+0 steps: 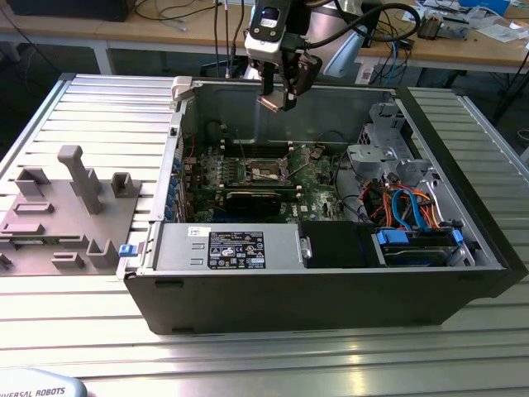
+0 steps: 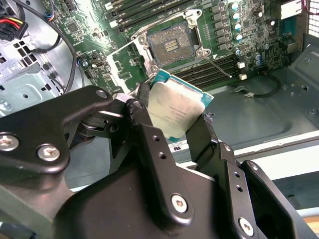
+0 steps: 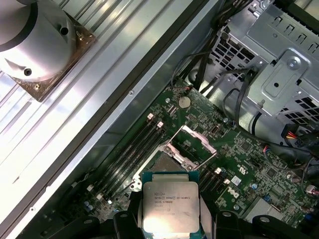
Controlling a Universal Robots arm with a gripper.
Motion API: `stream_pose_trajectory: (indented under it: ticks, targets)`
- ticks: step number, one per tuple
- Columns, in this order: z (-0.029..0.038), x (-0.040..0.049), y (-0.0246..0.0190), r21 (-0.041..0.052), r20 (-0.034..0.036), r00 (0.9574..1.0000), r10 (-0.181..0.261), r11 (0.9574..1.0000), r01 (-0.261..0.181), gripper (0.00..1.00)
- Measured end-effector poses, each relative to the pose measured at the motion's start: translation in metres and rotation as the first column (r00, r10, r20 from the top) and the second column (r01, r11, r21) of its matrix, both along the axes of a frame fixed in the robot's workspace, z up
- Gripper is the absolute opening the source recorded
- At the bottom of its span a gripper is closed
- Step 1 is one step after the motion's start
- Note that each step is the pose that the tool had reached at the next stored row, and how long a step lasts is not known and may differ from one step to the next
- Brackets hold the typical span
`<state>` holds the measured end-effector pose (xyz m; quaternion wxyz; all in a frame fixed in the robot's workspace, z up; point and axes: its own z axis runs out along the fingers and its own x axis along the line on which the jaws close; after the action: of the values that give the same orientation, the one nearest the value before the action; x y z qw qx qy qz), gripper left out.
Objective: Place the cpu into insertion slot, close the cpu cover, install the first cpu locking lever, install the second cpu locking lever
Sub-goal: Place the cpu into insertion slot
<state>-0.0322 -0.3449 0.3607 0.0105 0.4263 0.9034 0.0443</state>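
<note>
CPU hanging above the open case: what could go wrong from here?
1. The gripper pinches the cpu by its edges alone, high over the board; a slip would drop it.
2. In both wrist views the cpu's edges sit at an angle to the socket; lowered so, it may land skewed on the bare contacts.
3. The cover stands raised beside the socket and could be clipped on the way down.

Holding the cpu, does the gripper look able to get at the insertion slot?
Probably yes. The gripper, shut on the cpu, hangs above the open case; the insertion slot lies bare below, its cpu cover looks swung up, and nothing lies across it.
</note>
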Motion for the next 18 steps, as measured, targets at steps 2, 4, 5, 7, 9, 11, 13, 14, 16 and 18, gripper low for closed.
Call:
stream_pose_trajectory:
  ticks: [2,4,5,7,9,11,13,14,16,18]
  targets:
    - [0.0000,0.0000,0.0000,0.0000,0.0000,1.0000,-0.002,1.0000,0.002,0.54]
    - [0.0000,0.0000,0.0000,0.0000,0.0000,1.0000,-0.004,1.0000,0.004,0.54]
    - [-0.0001,0.0000,0.0000,0.0000,0.0000,1.0000,-0.006,1.0000,0.006,0.54]
    - [-0.0001,0.0000,0.0000,0.0000,0.0000,1.0000,-0.008,1.0000,0.008,0.54]
    - [-0.0001,0.0000,0.0000,0.0000,0.0000,0.9999,-0.010,0.9999,0.010,0.54]
    - [-0.0002,0.0000,0.0000,0.0000,0.0000,0.9999,-0.013,0.9999,0.013,0.54]
    - [-0.0002,0.0000,0.0000,0.0000,0.0000,0.9999,-0.016,0.9999,0.016,0.54]
    - [-0.0002,0.0000,0.0000,0.0000,0.0000,0.9999,-0.017,0.9999,0.017,0.54]
    - [-0.0002,0.0000,0.0000,0.0000,0.0000,0.9998,-0.019,0.9998,0.019,0.54]
    - [-0.0003,0.0000,0.0000,0.0000,0.0000,0.9998,-0.020,0.9998,0.020,0.54]
